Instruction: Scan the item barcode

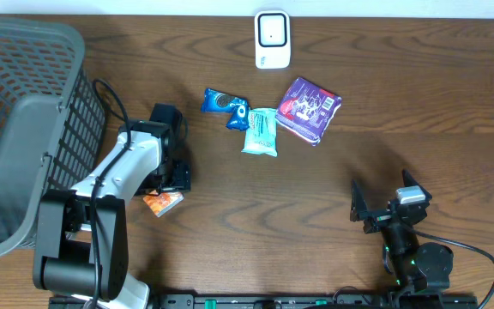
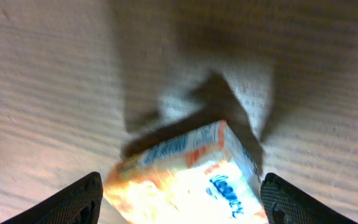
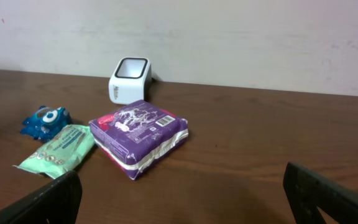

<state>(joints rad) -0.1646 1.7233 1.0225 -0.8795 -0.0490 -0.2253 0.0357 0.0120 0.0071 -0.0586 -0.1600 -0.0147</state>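
Note:
A small orange and white packet (image 1: pixel 162 202) lies on the wooden table at the left. My left gripper (image 1: pixel 173 178) is lowered over it. In the left wrist view the packet (image 2: pixel 185 180) fills the space between the two black fingers (image 2: pixel 73 202), which stand on either side of it, still slightly apart from it. The white barcode scanner (image 1: pixel 272 39) stands at the far middle of the table, also seen as the scanner (image 3: pixel 129 79) in the right wrist view. My right gripper (image 1: pixel 384 202) rests open near the front right, nothing between its fingers.
A purple pack (image 1: pixel 310 108), a green packet (image 1: pixel 261 131) and a blue snack packet (image 1: pixel 226 104) lie grouped just in front of the scanner. A large grey mesh basket (image 1: pixel 24 129) stands at the left edge, close behind the left arm.

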